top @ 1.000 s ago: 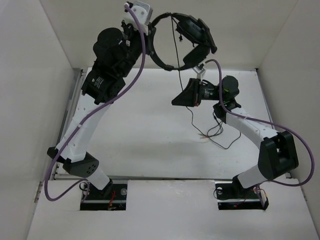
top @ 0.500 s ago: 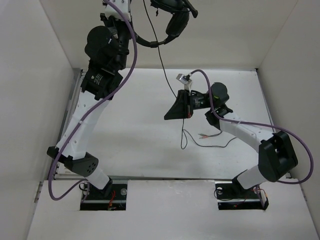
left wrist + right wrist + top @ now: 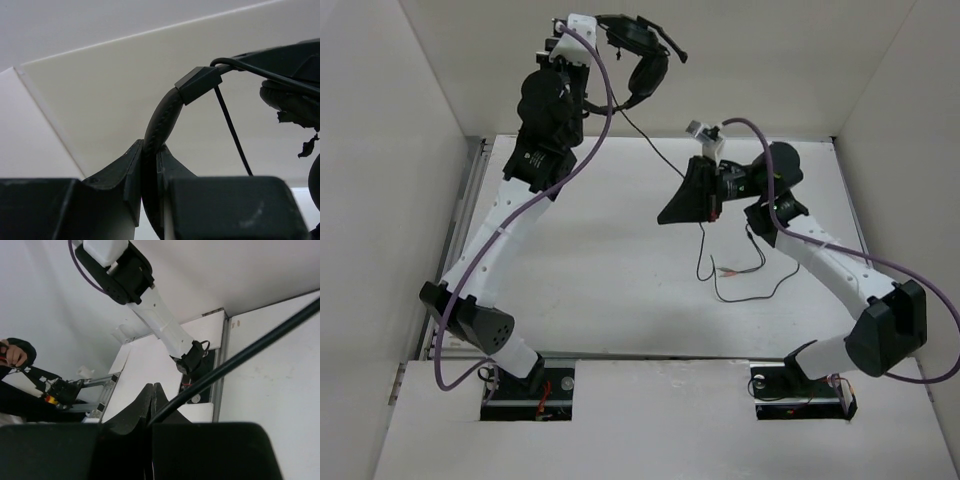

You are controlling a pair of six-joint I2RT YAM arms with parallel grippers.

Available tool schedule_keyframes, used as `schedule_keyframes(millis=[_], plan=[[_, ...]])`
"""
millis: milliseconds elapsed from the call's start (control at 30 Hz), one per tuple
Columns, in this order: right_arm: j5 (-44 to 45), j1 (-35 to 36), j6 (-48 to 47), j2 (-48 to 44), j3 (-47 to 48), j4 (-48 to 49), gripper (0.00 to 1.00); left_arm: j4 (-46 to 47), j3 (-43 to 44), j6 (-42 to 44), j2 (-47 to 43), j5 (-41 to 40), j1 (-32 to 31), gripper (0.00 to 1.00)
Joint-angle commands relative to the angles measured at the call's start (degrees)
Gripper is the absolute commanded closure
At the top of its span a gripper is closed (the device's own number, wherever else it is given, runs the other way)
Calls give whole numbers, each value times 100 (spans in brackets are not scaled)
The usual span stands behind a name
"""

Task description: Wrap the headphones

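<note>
2 grippers share the load. Left gripper [image 3: 150, 150], high up near the back wall [image 3: 770, 60], is clamped narrowly on the headband [image 3: 162, 117] of the headphones [image 3: 645, 60], which hang in the air with the earcups [image 3: 290, 97] dangling. Right gripper [image 3: 151, 390], lower and over the table [image 3: 600, 270], is pinched closed on the cord [image 3: 655, 148], which runs in a fairly straight line between the 2 grippers. Below the right gripper the slack tail drops to the table and ends at the plugs [image 3: 725, 270]. Likely hazards: any widening of the gap between the arms would tension the cord. That could drag the headband out of its thin edge grip, or pull the cord through the right fingers. The loose tail may also kink or tangle as loops form.
</note>
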Motion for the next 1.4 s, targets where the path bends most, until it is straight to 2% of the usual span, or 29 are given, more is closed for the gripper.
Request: schedule_keyframes(millis=[0, 100, 167, 267, 333, 467, 667, 900, 1033, 1133, 1267, 1367], plan=[[-135, -329, -766, -338, 1060, -1126, 100, 891, -506, 460, -441, -253, -66, 100], [101, -777, -1880, -356, 1860, -2724, 100, 829, -1157, 566, -625, -200, -241, 100], [505, -1032, -3160, -304, 2396, -4137, 100, 768, -1578, 592, -748, -165, -391, 100], [1488, -1052, -5217, -154, 3134, -6134, 100, 680, -1992, 584, -880, -86, -575, 100], [2462, -737, -6553, -14, 3627, -7181, 100, 557, -2256, 575, -951, -25, -716, 100], [4255, -253, -7813, 144, 4154, -7467, 100, 171, -2765, 487, -1091, 195, -1041, 100], [5646, -111, -9044, 365, 4797, -7476, 100, -58, -3162, 347, -1162, 371, -1261, 100], [7309, 197, -11242, 251, 4552, -7055, 100, -629, -3365, 74, -1206, 696, -1437, 100], [7215, 223, -11526, 198, 4718, -7203, 100, -814, -3496, -49, -1197, 810, -1420, 100], [6285, 223, -10913, 215, 5139, -7808, 100, -858, -3541, -84, -1153, 837, -1420, 100], [5536, 381, -10455, 172, 5184, -8222, 100, -920, -3541, -128, -1065, 898, -1446, 100], [4625, 434, -10069, 189, 5281, -8661, 100, -946, -3567, -128, -1004, 916, -1429, 100]])
